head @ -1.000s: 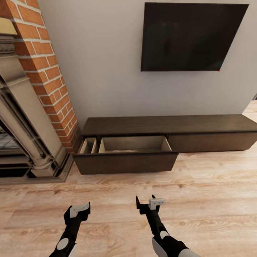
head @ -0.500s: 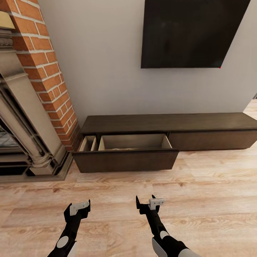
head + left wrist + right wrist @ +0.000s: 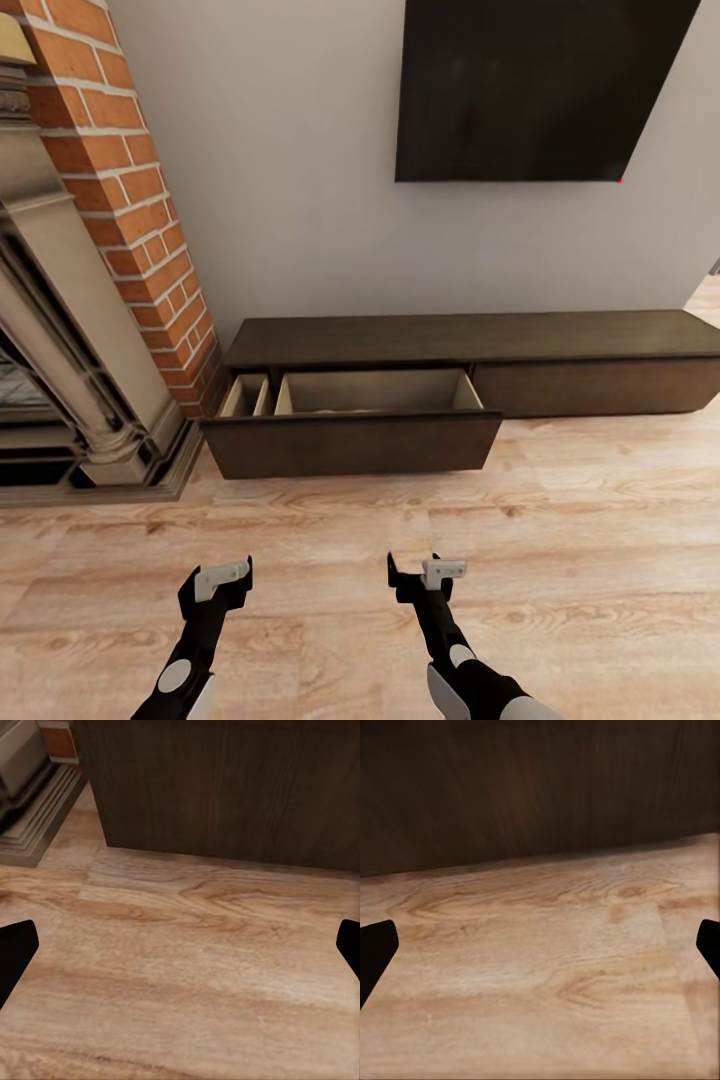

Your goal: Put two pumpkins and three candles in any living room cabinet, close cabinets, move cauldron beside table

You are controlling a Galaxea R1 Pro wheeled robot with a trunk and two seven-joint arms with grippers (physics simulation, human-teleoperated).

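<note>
So, long low dark-brown wooden cabinet (image 3: 470, 345) at 12 o'clock, drawer front (image 3: 350, 445) pulled out. Stiff, heavy-ish, handleless: push flat on front. Left end effector (image 3: 217, 590) and right end effector (image 3: 425, 577) both spread, empty.

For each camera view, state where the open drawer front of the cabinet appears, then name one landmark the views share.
Head view: the drawer front lies left of centre, pulled out from the cabinet.
Left wrist view: the dark panel across the far side.
Right wrist view: a dark panel across the far side, probably the same front.
Shared landmark: the wood floor.
</note>
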